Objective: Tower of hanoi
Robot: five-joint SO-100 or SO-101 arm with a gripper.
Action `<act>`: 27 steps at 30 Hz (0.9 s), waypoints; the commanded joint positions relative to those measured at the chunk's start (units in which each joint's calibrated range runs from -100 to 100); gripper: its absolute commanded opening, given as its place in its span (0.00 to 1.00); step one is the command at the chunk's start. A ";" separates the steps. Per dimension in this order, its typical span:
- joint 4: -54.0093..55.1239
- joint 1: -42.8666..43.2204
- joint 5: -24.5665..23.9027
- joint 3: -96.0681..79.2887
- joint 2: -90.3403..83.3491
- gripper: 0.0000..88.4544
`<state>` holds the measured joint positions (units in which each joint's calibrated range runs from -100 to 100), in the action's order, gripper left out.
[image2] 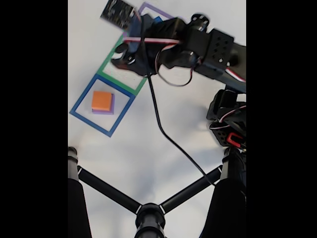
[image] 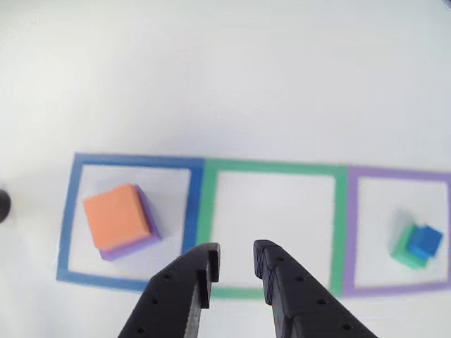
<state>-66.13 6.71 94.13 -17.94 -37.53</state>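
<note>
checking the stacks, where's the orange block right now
In the other view the orange block sits on the purple block, inside the blue square at left, beside the green square.

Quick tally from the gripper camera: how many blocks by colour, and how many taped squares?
Orange foam block: 1
Purple foam block under the orange: 1
Blue small cube: 1
Green small cube under the blue: 1
Taped square outlines, blue, green, purple: 3
Total: 4 blocks, 3 squares

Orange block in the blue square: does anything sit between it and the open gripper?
Nothing visible does. The gripper hangs open over the green square, and the orange block tops the purple block, uncovered.
</note>
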 commanded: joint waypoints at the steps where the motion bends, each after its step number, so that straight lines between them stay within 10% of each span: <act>1: -16.47 -8.80 -2.03 16.16 -1.57 0.00; 16: -33.63 -30.84 -0.56 36.79 2.03 0.00; 27: -19.14 -41.67 5.87 4.90 -10.31 0.21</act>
<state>-93.83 -31.39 98.24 -0.22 -42.15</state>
